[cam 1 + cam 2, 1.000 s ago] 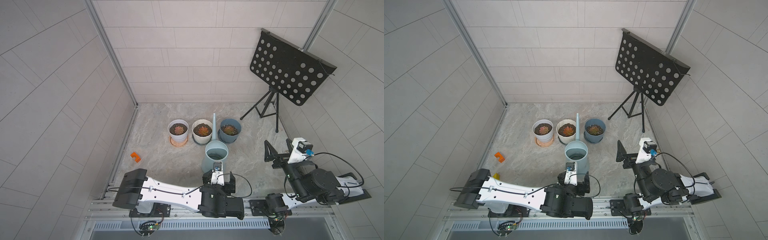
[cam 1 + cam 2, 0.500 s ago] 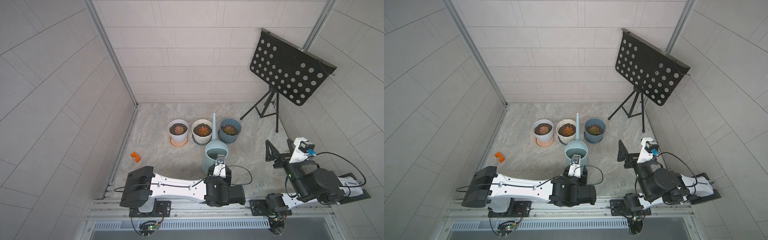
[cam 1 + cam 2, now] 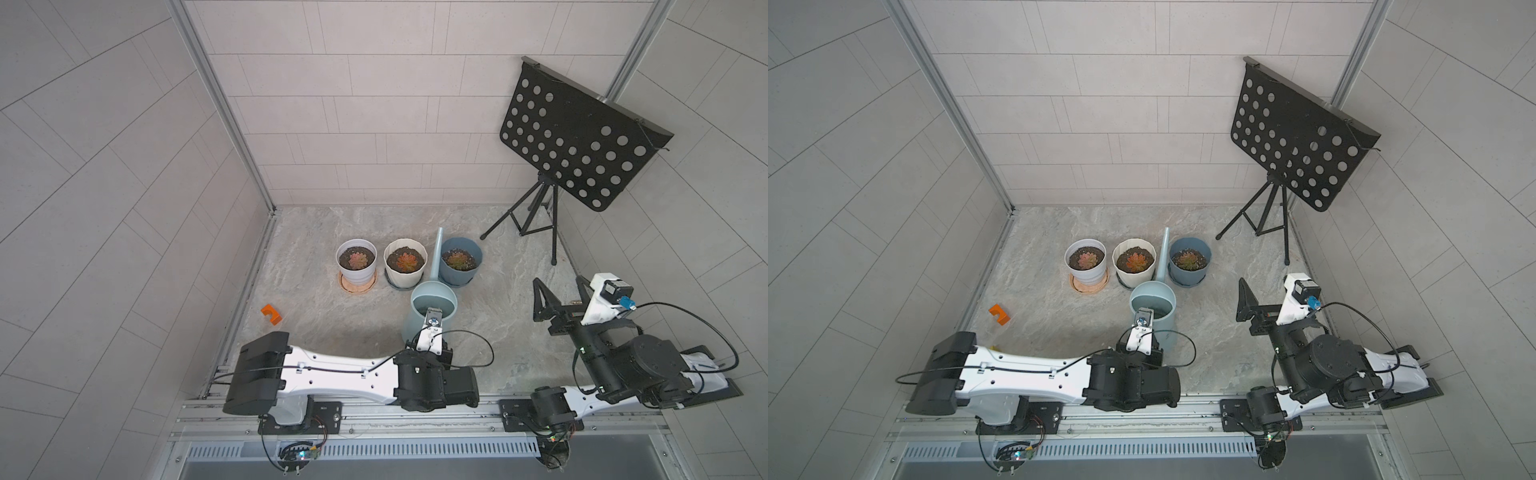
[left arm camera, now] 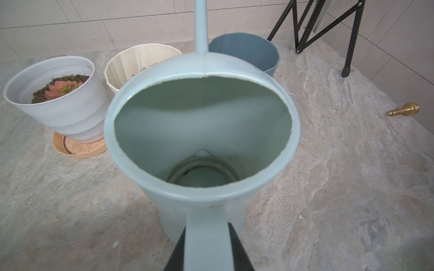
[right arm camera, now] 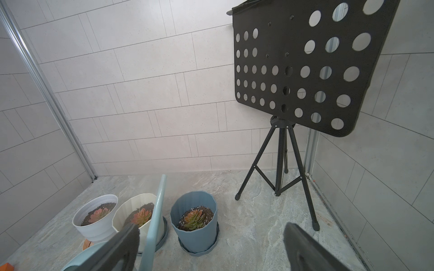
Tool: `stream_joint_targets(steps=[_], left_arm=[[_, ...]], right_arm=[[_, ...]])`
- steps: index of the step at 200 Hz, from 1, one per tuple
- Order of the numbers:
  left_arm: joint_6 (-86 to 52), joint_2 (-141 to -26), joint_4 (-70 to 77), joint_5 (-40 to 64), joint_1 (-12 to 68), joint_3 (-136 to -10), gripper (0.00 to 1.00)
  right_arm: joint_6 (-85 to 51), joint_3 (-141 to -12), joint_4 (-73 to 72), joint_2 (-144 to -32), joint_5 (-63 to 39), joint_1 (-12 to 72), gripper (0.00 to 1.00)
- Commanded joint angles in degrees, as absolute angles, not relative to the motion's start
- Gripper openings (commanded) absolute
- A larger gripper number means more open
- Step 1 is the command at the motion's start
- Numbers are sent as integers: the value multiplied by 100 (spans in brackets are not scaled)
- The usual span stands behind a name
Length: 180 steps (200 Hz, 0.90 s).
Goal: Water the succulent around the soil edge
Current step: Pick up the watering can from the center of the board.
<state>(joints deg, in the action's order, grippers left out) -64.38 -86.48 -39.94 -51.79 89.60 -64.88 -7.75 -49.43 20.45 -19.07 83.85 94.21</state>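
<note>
The left arm [image 3: 340, 372] is lying low along the front rail, forearm reaching toward the middle and wrist bending forward. The left gripper [image 4: 206, 237] is clamping the handle of the pale blue watering can [image 3: 434, 293], with a black finger [image 4: 237, 246] pressing on either side. The can is standing upright on the stone floor [image 3: 332, 324], its spout [image 3: 437, 249] rising between the cream pot [image 3: 405, 279] and the blue pot [image 3: 459, 277]. The white pot [image 3: 356, 275] is sitting just beside the cream one, and each is holding a succulent [image 3: 405, 262]. The right arm [image 3: 640, 365] is folding back on itself, wrist raised. The right gripper [image 3: 559, 286] is hanging spread wide, gripping nothing and facing the music stand [image 3: 582, 145].
</note>
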Motion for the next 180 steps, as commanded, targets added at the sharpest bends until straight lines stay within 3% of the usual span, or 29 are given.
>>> stream_joint_targets(steps=[1,23,49,79,91,110,148,162,180], left_arm=[[-6013,-7953,-4332,-5670,9399,-6434,0],[-5582,-7413,-4777,-6246,9979,-6596,0],[-4853,-6762,-5406,-6950,10101,-6988,0],[-2164,-5824,-4336,-7142,9426,-7145,0],[-837,-5380,-3285,-6401,8794,-6993,0],[93,-5067,-2772,-4229,7372,-7123,0],[220,-6026,-3516,269,4668,-8384,0],[289,-6535,-4190,863,4031,-8959,0],[694,-6812,-5090,198,3707,-9495,0]], right_arm=[[-758,-5057,2136,-2028,9426,9407,100],[-489,-5121,1989,-2143,9328,9413,100],[31,-5241,1716,-2387,9212,9413,100],[334,-5390,1705,-2694,9117,9408,100],[349,-5422,1705,-2758,9056,9419,100],[344,-5423,1688,-2777,9009,9406,100],[373,-5455,1679,-2793,9009,9413,100],[444,-5512,1679,-2816,9017,9403,100],[694,-5611,1679,-2894,9026,9400,100]])
